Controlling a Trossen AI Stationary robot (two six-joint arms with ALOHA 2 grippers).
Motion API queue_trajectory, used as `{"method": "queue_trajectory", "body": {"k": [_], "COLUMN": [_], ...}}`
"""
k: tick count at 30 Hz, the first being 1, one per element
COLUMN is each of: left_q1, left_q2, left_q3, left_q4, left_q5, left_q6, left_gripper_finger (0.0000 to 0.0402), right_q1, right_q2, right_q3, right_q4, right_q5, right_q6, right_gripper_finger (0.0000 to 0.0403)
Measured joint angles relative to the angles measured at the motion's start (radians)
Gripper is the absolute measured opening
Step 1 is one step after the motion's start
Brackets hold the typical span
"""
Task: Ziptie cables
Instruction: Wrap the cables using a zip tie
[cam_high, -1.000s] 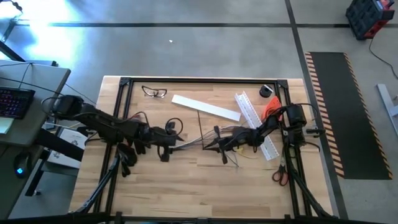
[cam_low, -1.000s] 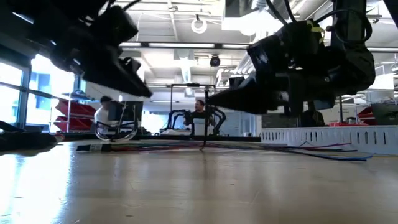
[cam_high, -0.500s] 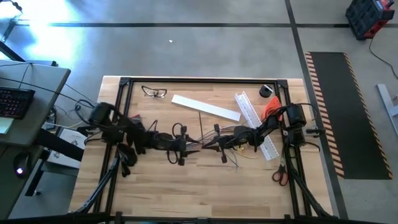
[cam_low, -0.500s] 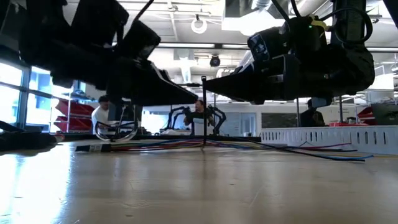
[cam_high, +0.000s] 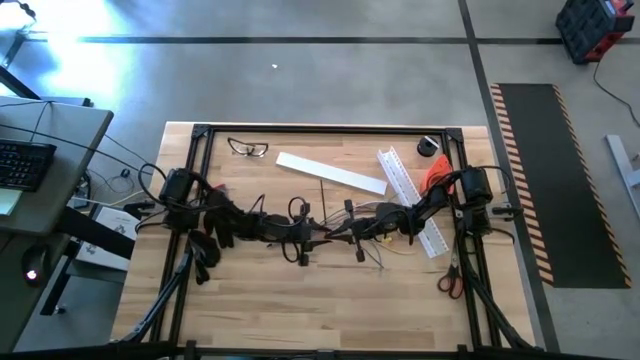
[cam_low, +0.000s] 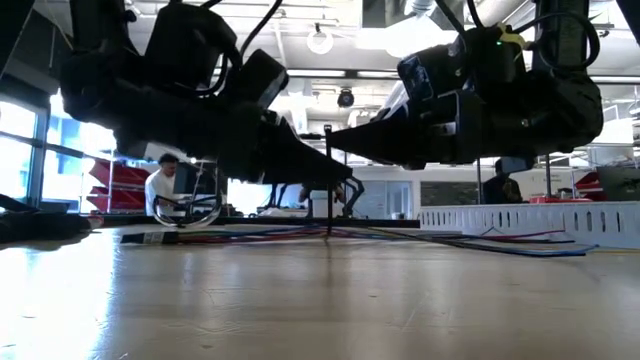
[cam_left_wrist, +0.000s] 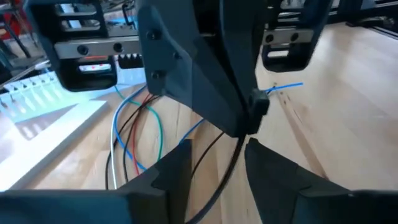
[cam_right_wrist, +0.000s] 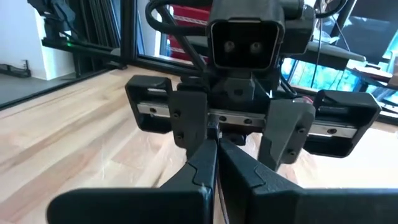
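The ziptie (cam_high: 322, 205) is a thin dark strip; in the low view the ziptie (cam_low: 328, 200) slants up from the table, its far end resting on the wood. My right gripper (cam_high: 333, 236) is shut at its raised near end, above the table's middle. My left gripper (cam_high: 308, 238) faces it tip to tip, open, with its fingers (cam_left_wrist: 168, 180) on either side of a thin dark strand running down from the right gripper (cam_left_wrist: 249, 118). The cables (cam_high: 375, 250), thin coloured wires (cam_left_wrist: 134, 134), lie slack on the table under the right arm. My right gripper pinches the ziptie's raised near end (cam_low: 329, 132) between its two shut fingertips (cam_right_wrist: 216, 146), coming level from the table's right. The strip stands steeply below the tips, its far end on the table. The fingers hide the place of contact in the right wrist view.
A white channel (cam_high: 330, 172) and a white slotted duct (cam_high: 410, 195) lie at the far right. Safety glasses (cam_high: 248, 148) sit at the far left, scissors (cam_high: 450, 278) at the right edge, and an orange thing (cam_high: 432, 175) by the right arm. People (cam_low: 165, 185) sit beyond the table.
My left gripper has travelled toward the table's right until its tips face the right gripper's. My right gripper has risen a little with the ziptie's near end and stayed shut.
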Motion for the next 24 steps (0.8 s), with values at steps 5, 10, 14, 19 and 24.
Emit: {"method": "queue_trajectory", "body": {"k": [5,10,14,19,24], "left_q1": [-0.006,-0.006,-0.006,0.015,0.014], "left_q2": [0.0,0.0,0.0,0.0,-0.002], "left_q3": [0.001,0.001,0.0,0.005,0.007], "left_q4": [-0.014,-0.014,-0.023,-0.08,-0.085], "left_q5": [0.003,0.002,0.015,0.023,0.028], "left_q6": [-0.037,-0.073,-0.13,-0.257,-0.284], "left_gripper_finger": [0.0077,0.0032,0.0004,0.0,0.0], "right_q1": [0.014,0.025,0.034,0.034,0.033], "right_q2": [0.0,0.0,0.0,-0.022,-0.137], "right_q3": [0.0,0.0,0.0,-0.001,-0.001], "right_q4": [-0.026,-0.057,-0.087,-0.174,-0.406], "right_q5": [0.043,0.06,0.13,0.253,0.276], "right_q6": [-0.008,-0.005,-0.005,0.018,0.028], "right_gripper_finger": [0.0,0.0,0.0,0.0,0.0]}}
